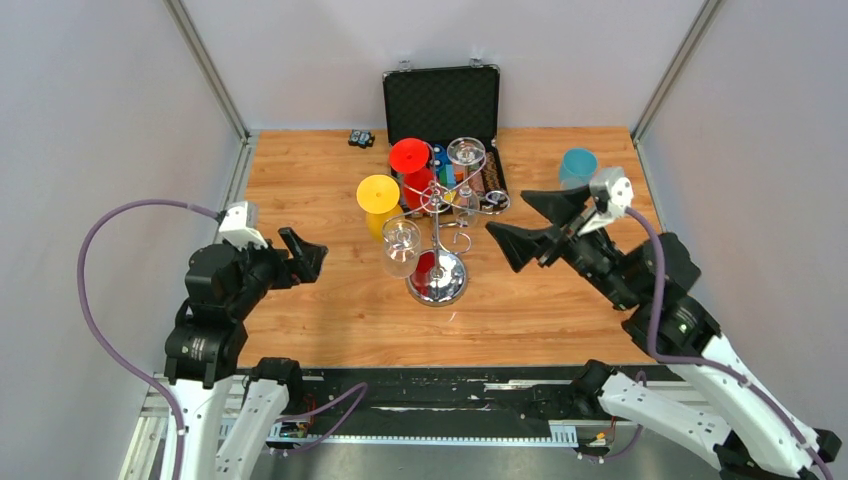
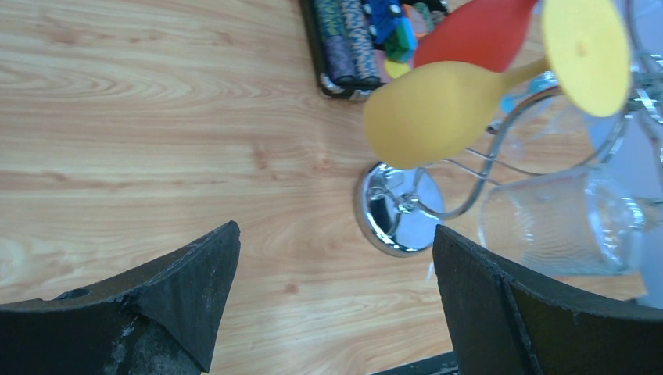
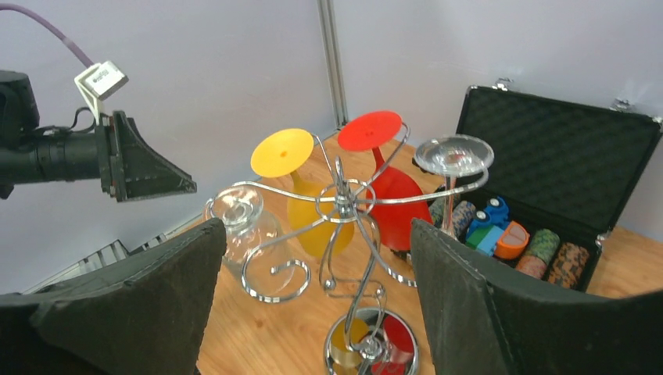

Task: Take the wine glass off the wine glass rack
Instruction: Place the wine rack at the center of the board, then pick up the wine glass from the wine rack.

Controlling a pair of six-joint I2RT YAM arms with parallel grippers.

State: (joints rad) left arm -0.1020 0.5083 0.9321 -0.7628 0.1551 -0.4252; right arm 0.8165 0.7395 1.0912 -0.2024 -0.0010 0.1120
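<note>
The chrome wine glass rack stands mid-table on its mirrored base. Hanging upside down from its curled arms are a yellow wine glass, a red one and two clear ones. A blue wine glass stands upright on the table at the right, behind my right arm. My right gripper is open just right of the rack, holding nothing, with the rack framed between its fingers. My left gripper is open and empty left of the rack.
An open black case with poker chips and small toys sits behind the rack. A small black object lies at the back left. White walls with metal posts enclose the wooden table.
</note>
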